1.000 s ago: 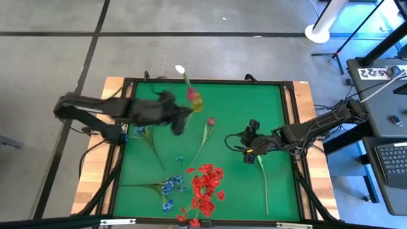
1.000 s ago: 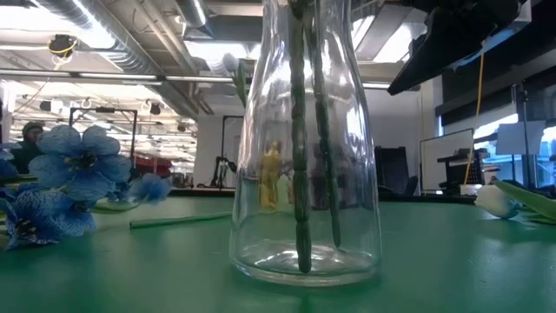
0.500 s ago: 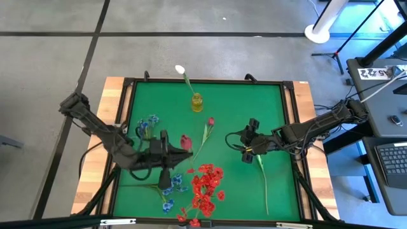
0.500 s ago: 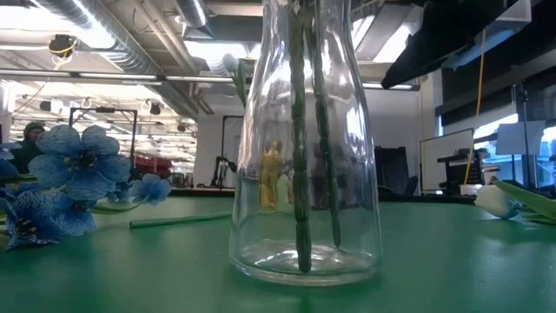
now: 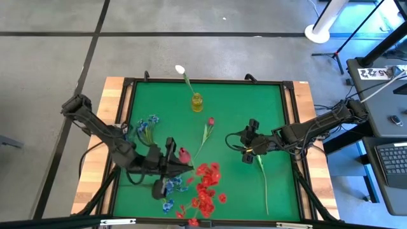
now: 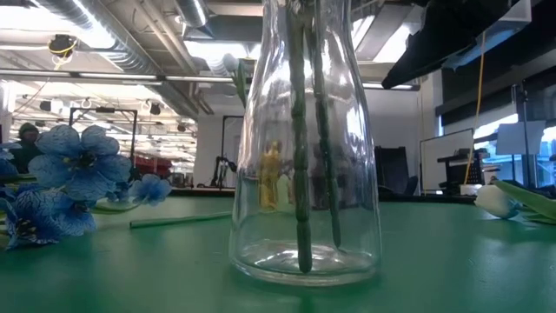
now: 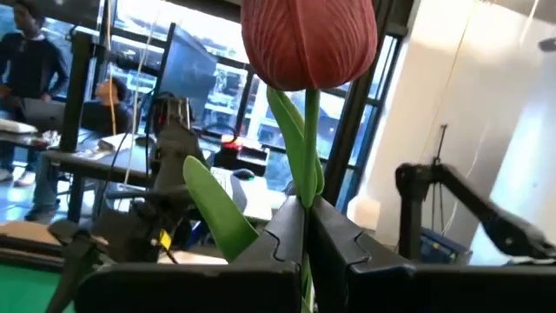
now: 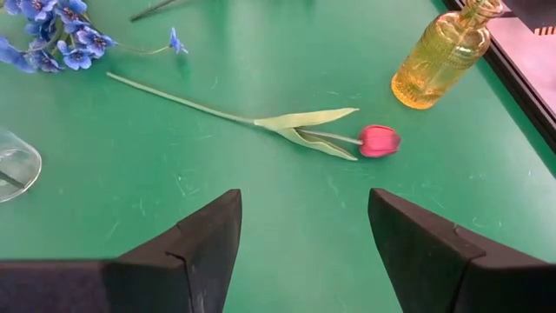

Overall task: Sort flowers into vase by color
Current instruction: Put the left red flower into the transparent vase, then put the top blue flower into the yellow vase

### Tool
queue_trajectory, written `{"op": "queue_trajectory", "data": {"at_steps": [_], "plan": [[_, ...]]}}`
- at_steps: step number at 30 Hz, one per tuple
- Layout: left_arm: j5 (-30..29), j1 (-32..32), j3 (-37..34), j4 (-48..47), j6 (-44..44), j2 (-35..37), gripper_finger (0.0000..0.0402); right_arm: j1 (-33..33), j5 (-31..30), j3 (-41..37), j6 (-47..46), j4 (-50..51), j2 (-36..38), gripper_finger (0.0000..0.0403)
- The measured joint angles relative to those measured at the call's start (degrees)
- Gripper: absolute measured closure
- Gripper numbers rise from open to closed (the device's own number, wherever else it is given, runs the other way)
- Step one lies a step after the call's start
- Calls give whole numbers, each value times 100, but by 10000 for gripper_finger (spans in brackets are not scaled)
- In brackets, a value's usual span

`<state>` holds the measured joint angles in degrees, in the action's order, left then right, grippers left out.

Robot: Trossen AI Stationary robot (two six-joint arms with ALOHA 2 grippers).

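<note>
On my overhead feed the left gripper (image 5: 170, 164) is raised high over the green mat (image 5: 273, 102), at about seven o'clock from the mat's centre, right beside the red cluster (image 5: 206, 187). My left wrist feed shows its fingers (image 7: 287, 239) pressed together on the green stem of a red tulip (image 7: 308, 39), the bud standing upright above them with a leaf bending off to one side. From above, that same bud (image 5: 184, 154) shows just past the gripper. Blue clusters (image 5: 170, 186) lie directly under and beside it, and another blue cluster (image 5: 147, 124) rests at nine o'clock, near the mat's left edge.

At twelve o'clock stands a small yellow glass bottle (image 5: 196, 102) holding a white bud (image 5: 180, 69) that leans out beyond the mat's far edge. Just below it, near the middle, a second red tulip (image 5: 209, 122) lies flat, stem pointing toward seven o'clock.

The table-level feed is filled by a clear glass vase (image 6: 304, 139) with green stems (image 6: 301, 156) standing in it; blue blossoms (image 6: 74, 165) lie at its nine o'clock.

At three o'clock the right gripper (image 5: 249, 147) hovers with its fingers (image 8: 195, 239) spread wide apart, gripping nothing. A long stem (image 5: 262, 181) lies on the mat, running from it toward five o'clock.
</note>
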<state>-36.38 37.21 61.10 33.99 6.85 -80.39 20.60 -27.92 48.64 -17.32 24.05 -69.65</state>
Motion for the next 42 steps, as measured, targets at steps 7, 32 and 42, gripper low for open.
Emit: {"op": "queue_trajectory", "data": {"at_steps": [7, 32, 42], "plan": [[13, -98, -2, 402, 0, -630, 401, 0, -2, 0, 2, 0, 0, 152], [-400, 244, 132, -1484, 48, -689, 227, 0, 2, 0, -71, 8, 0, 153], [-2098, 960, 645, -4303, 1913, -77, 151, 0, 46, 0, -85, 9, 2, 153]]}}
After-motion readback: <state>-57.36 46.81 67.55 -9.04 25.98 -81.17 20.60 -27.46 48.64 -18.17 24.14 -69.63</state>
